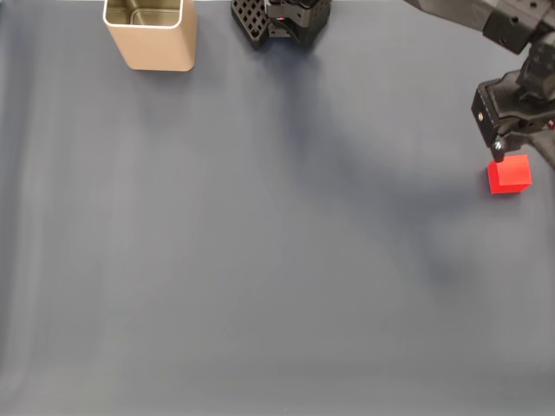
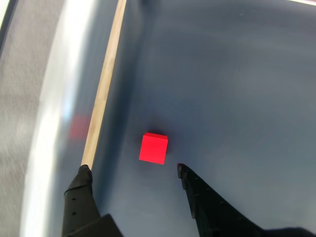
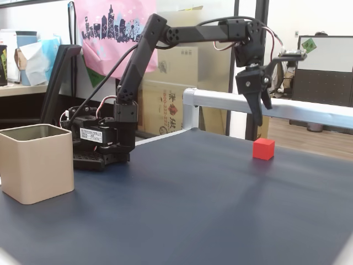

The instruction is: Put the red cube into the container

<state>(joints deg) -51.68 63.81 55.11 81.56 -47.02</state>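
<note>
My claw (image 2: 132,170) hangs wide open and empty just above the red cube (image 2: 153,147) near the desk's (image 1: 260,260) right edge. I'm approaching; next I lower and close. The container (image 1: 152,35) waits at the far-left corner.

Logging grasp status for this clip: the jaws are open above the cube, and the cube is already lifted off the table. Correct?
Not quite. The cube is not lifted; it sits on the table, as the fixed view from the side shows. The gripper is indeed open above it.
</note>
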